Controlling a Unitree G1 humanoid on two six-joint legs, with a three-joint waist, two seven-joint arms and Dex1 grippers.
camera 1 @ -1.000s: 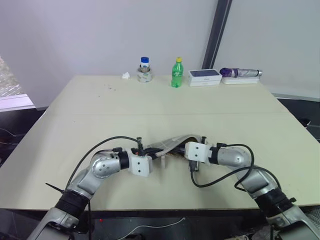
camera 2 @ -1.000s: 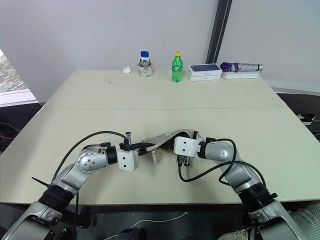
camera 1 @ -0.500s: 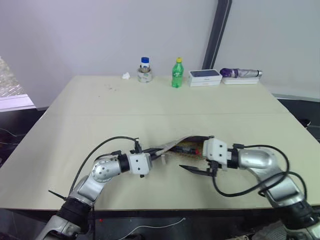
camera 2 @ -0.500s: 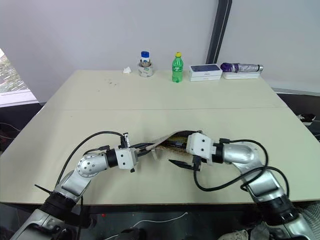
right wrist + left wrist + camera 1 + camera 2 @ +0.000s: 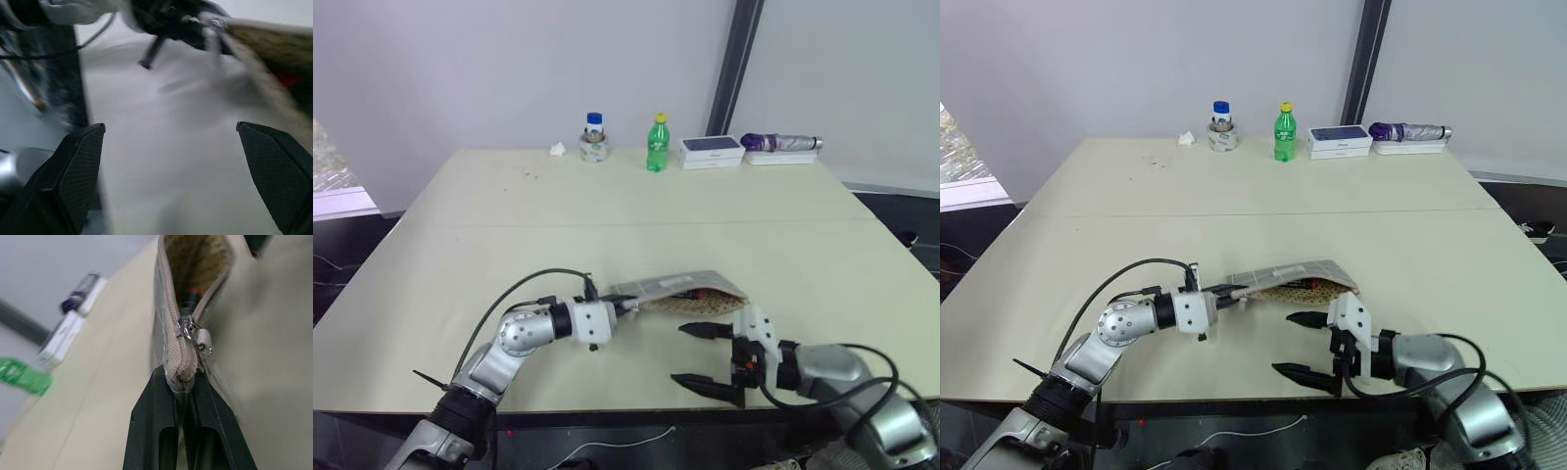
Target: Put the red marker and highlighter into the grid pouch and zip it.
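Near table edge, grid pouch (image 5: 690,294) lengthwise left-right, mouth unzipped

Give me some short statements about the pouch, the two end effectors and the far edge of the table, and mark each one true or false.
1. The left end effector is shut on one end of the grid pouch. True.
2. The pouch is fully zipped. False: its mouth gapes, with the zipper pull near the clamped end.
3. The right end effector holds the pouch. False: it is open, empty and apart from it.
4. A green bottle stands at the table's far edge. True.
5. A red-tipped pen shows inside the pouch. True.
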